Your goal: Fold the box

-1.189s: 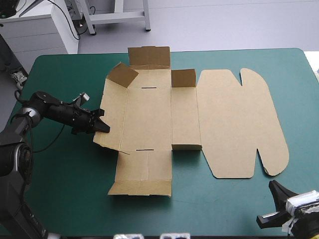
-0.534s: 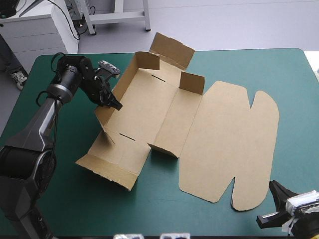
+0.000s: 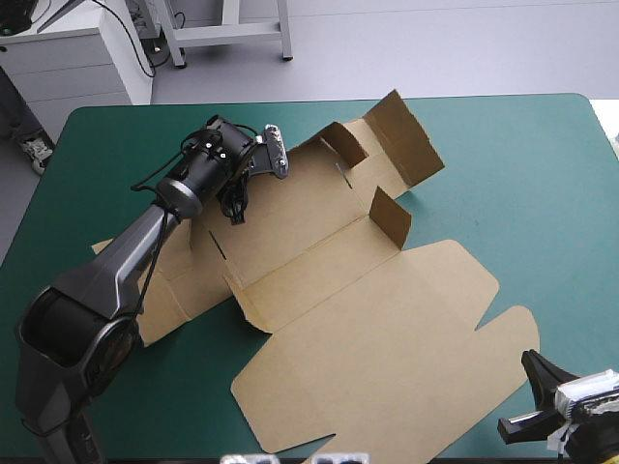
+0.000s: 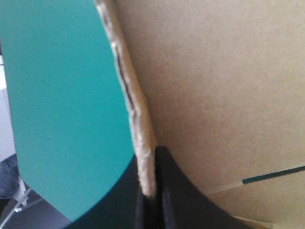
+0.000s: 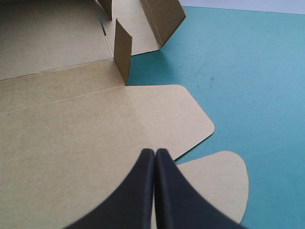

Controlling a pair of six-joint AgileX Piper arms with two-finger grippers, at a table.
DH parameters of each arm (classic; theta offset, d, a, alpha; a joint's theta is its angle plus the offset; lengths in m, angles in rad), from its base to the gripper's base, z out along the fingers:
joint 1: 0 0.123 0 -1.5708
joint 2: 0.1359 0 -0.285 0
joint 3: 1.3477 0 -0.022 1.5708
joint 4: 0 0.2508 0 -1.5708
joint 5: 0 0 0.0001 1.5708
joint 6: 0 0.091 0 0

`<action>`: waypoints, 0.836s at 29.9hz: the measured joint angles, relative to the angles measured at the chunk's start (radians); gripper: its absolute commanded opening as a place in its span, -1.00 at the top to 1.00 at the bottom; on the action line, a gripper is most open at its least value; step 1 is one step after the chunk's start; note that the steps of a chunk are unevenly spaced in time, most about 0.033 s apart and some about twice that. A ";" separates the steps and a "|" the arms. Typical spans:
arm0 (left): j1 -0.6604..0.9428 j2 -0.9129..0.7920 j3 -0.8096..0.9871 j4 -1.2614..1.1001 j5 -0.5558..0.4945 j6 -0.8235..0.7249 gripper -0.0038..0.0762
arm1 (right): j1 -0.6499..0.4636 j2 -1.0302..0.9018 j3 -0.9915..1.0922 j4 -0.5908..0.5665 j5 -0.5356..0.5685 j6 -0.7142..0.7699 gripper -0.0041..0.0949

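**Left gripper [image 4: 150,188] clamped on the box [image 3: 338,290]; right gripper [image 5: 155,157] closed beside the sheet**

In the high view the left arm runs from 7 o'clock up the table to the box's 10 o'clock edge, where the left gripper [image 3: 235,205] meets the board. That view hides the fingers. The left wrist view shows them all but closed, with a raw corrugated edge of the box [image 4: 214,95] nipped between them. The teal-green cover [image 4: 62,95] lies on one side of that edge and board on the other. 1 slot [image 4: 274,174] shows there as a thin line in the board.

The 1 box lies on a slant across the middle of the cover [image 3: 542,174], mostly flat. The high view shows 3 raised flaps [image 3: 401,135] toward 1 o'clock and the lid [image 3: 387,367] flat toward 5 o'clock. The right wrist view adds the lid's 2 rounded lobes [image 5: 190,114] lying on the cover [image 5: 248,71].

The right gripper [image 3: 537,369] sits at the table's 5 o'clock corner, just beside the lid's edge. Its own view shows the 2 black fingers pressed together in 1 pointed arch, holding nothing, with the box [image 5: 62,143] ahead.
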 measured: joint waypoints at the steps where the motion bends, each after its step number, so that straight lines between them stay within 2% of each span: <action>1: -0.006 0.000 0.000 0.007 -0.021 0.001 0.92 | 0.000 0.000 0.000 0.000 0.000 0.000 0.96; 12: -0.092 0.013 0.000 0.141 -0.277 0.025 0.92 | 0.000 0.000 0.000 0.000 0.000 0.000 0.96; 18: -0.143 0.034 0.000 0.205 -0.303 0.016 0.93 | 0.000 0.000 0.000 0.000 0.000 0.000 0.96; 25: -0.231 0.043 0.040 0.348 -0.301 -0.174 0.93 | 0.000 0.000 0.000 0.000 0.000 0.000 0.96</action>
